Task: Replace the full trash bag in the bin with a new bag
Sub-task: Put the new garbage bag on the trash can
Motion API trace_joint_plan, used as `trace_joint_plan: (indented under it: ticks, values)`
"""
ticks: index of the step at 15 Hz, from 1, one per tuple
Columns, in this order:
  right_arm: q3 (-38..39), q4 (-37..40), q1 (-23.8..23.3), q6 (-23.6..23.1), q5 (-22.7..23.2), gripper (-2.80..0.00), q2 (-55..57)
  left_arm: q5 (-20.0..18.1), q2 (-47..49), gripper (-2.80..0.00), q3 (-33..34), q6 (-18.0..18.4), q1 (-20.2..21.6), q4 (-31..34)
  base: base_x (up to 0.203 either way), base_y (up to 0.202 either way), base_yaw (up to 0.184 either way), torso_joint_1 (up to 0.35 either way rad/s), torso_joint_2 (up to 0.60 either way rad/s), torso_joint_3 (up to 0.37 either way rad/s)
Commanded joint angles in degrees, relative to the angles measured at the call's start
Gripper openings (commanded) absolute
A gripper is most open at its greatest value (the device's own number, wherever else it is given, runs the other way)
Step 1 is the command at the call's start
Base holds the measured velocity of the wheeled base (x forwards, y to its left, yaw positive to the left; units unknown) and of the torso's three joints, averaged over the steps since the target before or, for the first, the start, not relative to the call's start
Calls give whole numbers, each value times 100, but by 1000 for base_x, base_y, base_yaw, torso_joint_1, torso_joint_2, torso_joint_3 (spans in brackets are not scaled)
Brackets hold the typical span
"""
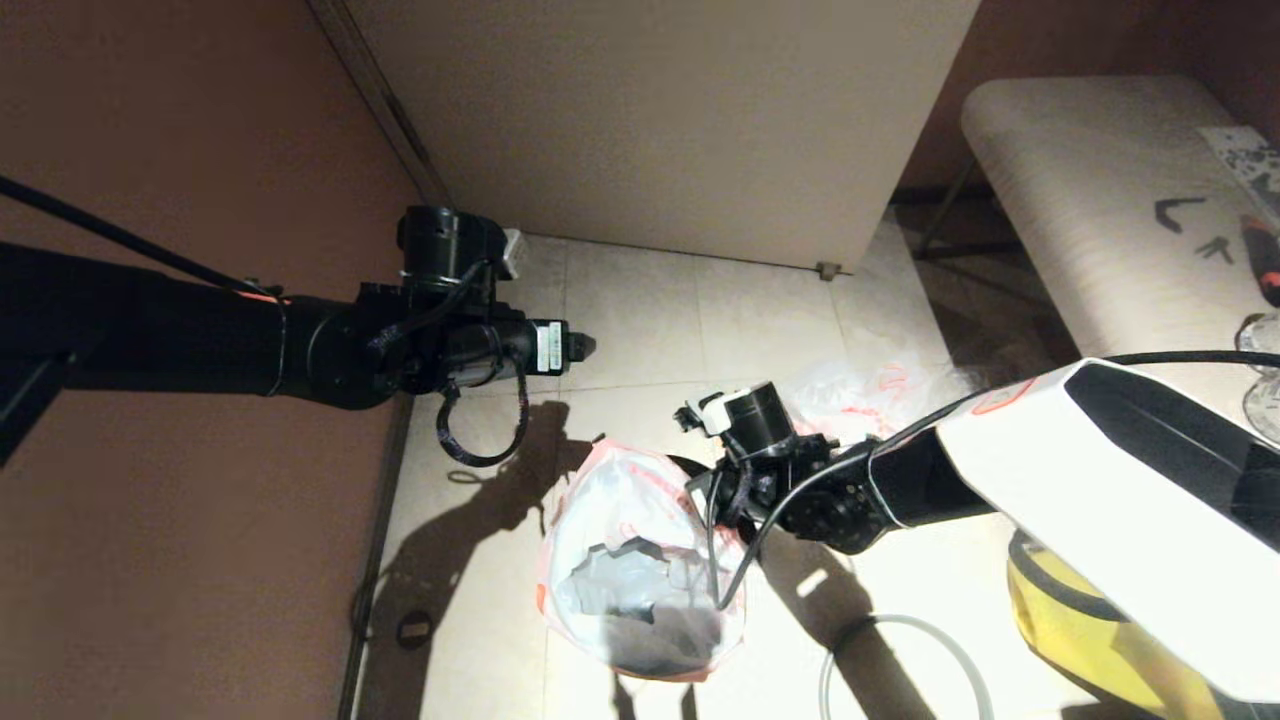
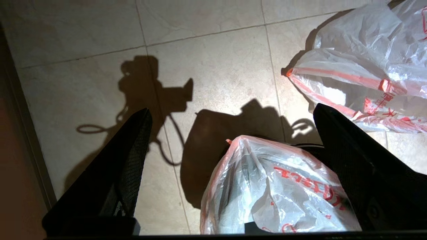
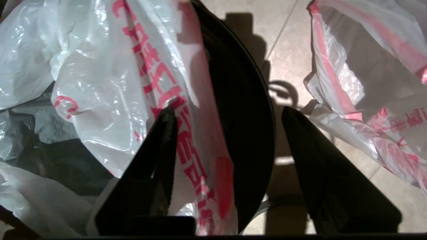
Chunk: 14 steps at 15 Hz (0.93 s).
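Observation:
The black bin (image 3: 242, 100) stands on the tiled floor with the limp new bag (image 1: 625, 545) draped into and over it. My right gripper (image 3: 228, 109) is open astride the bin's far rim. One finger is inside against the red-printed film and the other is outside over the floor. The full trash bag (image 1: 865, 388) lies on the floor just beyond the bin and also shows in the left wrist view (image 2: 360, 66). My left gripper (image 2: 232, 110) hangs open and empty above the floor, up and left of the bin.
A white cabinet (image 1: 660, 120) stands behind and a pale bench (image 1: 1090, 200) with small items is at the right. A yellow bag (image 1: 1090, 640) sits under my right arm, next to a pale ring (image 1: 900, 640) on the floor. A brown wall closes the left side.

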Motion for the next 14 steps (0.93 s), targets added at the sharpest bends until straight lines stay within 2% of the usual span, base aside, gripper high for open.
trace_joint_plan:
  ticks: [1,2,3,5,10,11,14]
  values:
    - [-51,-13,25,-47,-15,0,164,7,-9,0,-26,-8,2,-23,0,0,0,0,0,0]
    - [-36,-13,25,-58,-18,0,162,6,0,0,-26,-17,2,-53,0,0,0,0,0,0]
    - [-7,-21,32,-65,-68,0,155,-2,11,-280,-60,-83,2,-59,0,0,0,0,0,0]
    - [3,-21,33,-66,-158,0,138,7,18,-280,-106,-228,2,-59,0,0,0,0,0,0]
    - [156,-21,16,-70,-211,0,164,7,9,-280,-131,-246,28,-59,0,0,0,0,0,0]
    - [171,-4,7,-75,-220,-280,174,7,17,-280,-131,-246,28,-59,0,0,0,0,0,0]
    - [205,-13,7,-75,-298,-280,125,7,13,-280,-162,-255,50,-41,0,0,0,0,0,0]
